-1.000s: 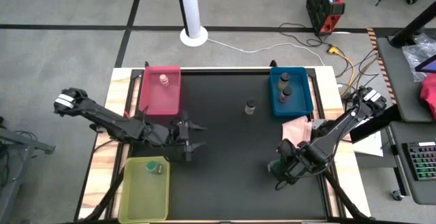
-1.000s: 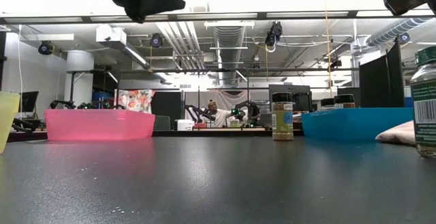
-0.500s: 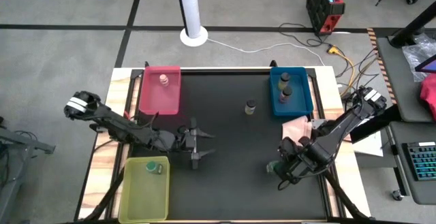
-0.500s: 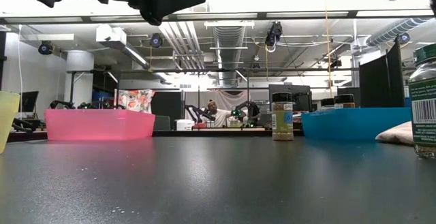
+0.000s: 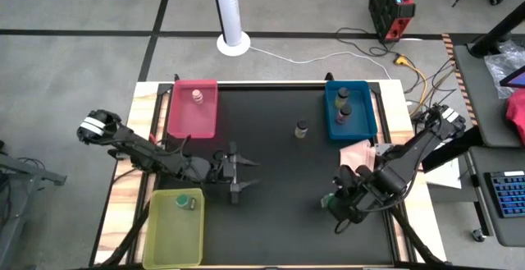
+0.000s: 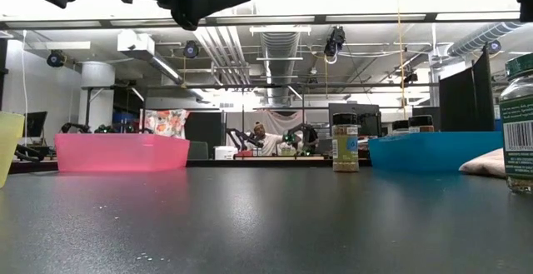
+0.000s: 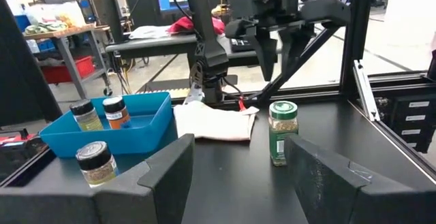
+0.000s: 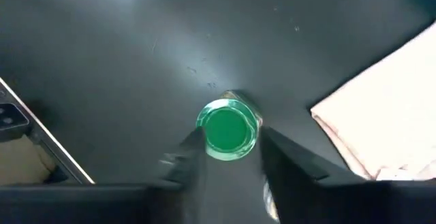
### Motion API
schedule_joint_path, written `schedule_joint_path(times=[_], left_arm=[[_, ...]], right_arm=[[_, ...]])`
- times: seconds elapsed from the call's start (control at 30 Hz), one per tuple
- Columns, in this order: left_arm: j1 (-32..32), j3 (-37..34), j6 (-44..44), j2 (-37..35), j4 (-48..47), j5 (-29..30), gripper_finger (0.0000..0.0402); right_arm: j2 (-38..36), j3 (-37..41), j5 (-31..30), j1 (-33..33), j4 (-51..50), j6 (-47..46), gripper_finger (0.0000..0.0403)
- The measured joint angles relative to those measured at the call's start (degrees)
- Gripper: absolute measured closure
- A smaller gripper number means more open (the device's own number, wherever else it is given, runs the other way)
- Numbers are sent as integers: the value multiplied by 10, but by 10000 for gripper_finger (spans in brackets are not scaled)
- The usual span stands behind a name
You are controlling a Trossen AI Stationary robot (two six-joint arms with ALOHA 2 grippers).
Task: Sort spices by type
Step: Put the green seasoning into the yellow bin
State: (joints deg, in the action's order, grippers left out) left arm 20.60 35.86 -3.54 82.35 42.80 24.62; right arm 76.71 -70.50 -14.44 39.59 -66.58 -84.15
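Approach step: right end effector [image 8: 228, 157], fingers parted above the upright green-lidded glass spice jar [image 8: 227, 130], should descend straight, avoiding tipping; left end effector [image 5: 244, 174] waits half-open.

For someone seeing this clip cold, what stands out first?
The right gripper hangs directly over a green-lidded spice jar standing upright on the black table beside the pink cloth, fingers parted either side of the lid. The left gripper hovers open mid-table. Red, blue and yellow-green trays already hold jars.
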Motion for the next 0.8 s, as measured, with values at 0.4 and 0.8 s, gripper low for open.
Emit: schedule_joint_path(times=[0.4,0.8], left_arm=[[0,0,-4,0,-5,0,190],[-1,0,-9,0,-7,4,190]], right_arm=[[5,0,35,0,3,384,126],[98,-2,19,1,13,441,98]])
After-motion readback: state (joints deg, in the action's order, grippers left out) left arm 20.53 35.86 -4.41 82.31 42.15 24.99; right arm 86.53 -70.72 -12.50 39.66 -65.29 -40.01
